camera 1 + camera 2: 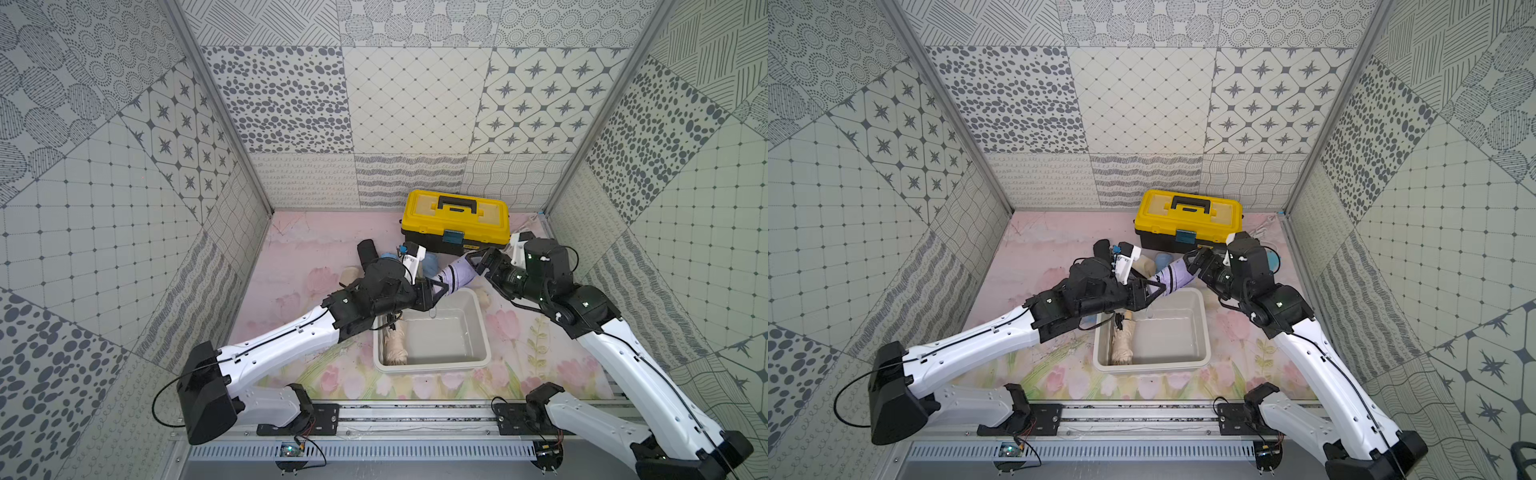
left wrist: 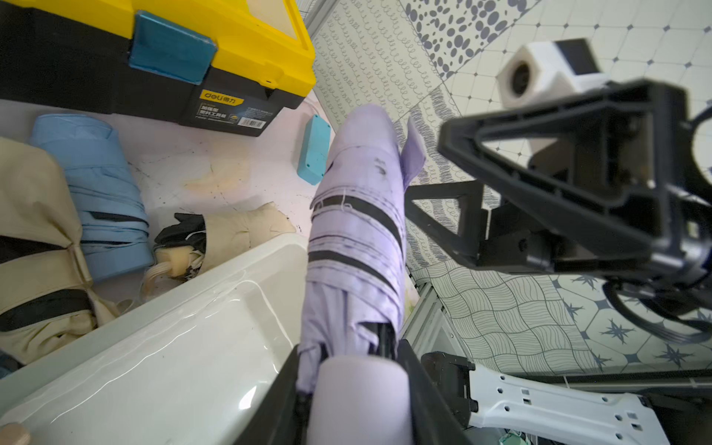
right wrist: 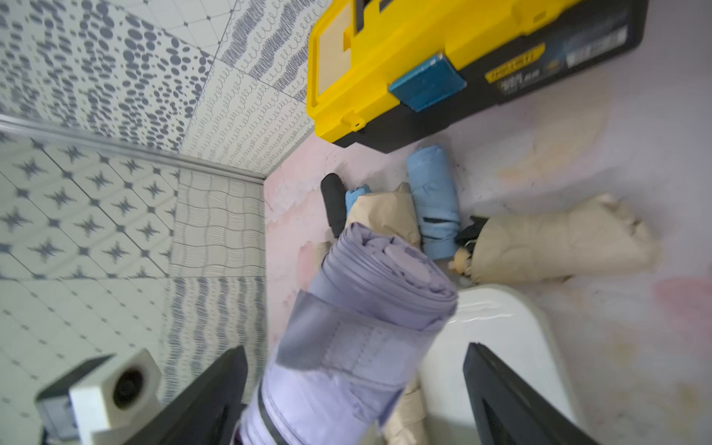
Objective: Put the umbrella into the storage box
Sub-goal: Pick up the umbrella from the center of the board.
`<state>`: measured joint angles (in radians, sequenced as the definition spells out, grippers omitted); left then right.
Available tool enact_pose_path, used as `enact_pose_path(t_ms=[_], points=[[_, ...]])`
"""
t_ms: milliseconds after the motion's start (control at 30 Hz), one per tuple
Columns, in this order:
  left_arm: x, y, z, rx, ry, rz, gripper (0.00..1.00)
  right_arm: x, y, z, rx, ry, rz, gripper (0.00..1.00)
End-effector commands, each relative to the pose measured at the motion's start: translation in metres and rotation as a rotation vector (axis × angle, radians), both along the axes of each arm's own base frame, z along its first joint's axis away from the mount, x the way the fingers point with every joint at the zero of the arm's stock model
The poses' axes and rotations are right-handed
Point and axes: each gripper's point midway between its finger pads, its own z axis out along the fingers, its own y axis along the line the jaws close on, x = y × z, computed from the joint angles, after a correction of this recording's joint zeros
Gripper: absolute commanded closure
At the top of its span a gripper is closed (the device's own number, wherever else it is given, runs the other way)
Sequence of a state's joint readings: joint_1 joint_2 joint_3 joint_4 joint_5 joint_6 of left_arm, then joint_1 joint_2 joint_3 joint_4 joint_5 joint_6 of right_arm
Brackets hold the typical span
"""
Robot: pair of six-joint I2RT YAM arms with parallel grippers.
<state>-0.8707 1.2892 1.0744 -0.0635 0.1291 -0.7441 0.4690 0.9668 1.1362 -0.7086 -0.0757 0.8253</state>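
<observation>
A lilac umbrella [image 1: 455, 274] is held tilted above the storage box's [image 1: 432, 368] far rim, clamped by the left pincer [image 1: 441, 286]. The right pincer [image 1: 475, 265] is spread apart around its tip. It is not yet placed inside.

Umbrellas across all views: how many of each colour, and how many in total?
Purple: 1
Blue: 3, two mostly hidden
Beige: 4, one in the box
Black: 1
Total: 9
</observation>
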Motion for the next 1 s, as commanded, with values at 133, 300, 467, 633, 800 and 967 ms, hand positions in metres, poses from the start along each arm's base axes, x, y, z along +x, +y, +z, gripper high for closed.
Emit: enact_pose_path(t_ms=[133, 300, 467, 633, 800, 967], points=[[-0.004, 0.026, 0.019, -0.058, 0.193, 0.033, 1.0, -0.024, 0.011, 0.016, -0.542, -0.432, 0.503, 0.08], [-0.019, 0.034, 0.027, -0.001, 0.126, -0.09, 1.0, -0.053, 0.037, 0.023, -0.752, -0.72, 0.851, 0.07], [-0.031, 0.04, 0.029, 0.027, 0.113, -0.196, 1.0, -0.068, 0.065, 0.02, -0.917, -0.899, 1.082, 0.06], [-0.046, 0.041, 0.031, 0.038, 0.099, -0.307, 1.0, -0.072, 0.093, 0.009, -1.134, -1.007, 1.243, 0.05], [-0.054, 0.04, 0.03, 0.042, 0.094, -0.37, 1.0, -0.064, 0.109, 0.009, -1.256, -1.062, 1.278, 0.05], [-0.061, 0.038, 0.03, 0.034, 0.094, -0.415, 1.0, -0.062, 0.118, 0.003, -1.265, -1.064, 1.303, 0.07]])
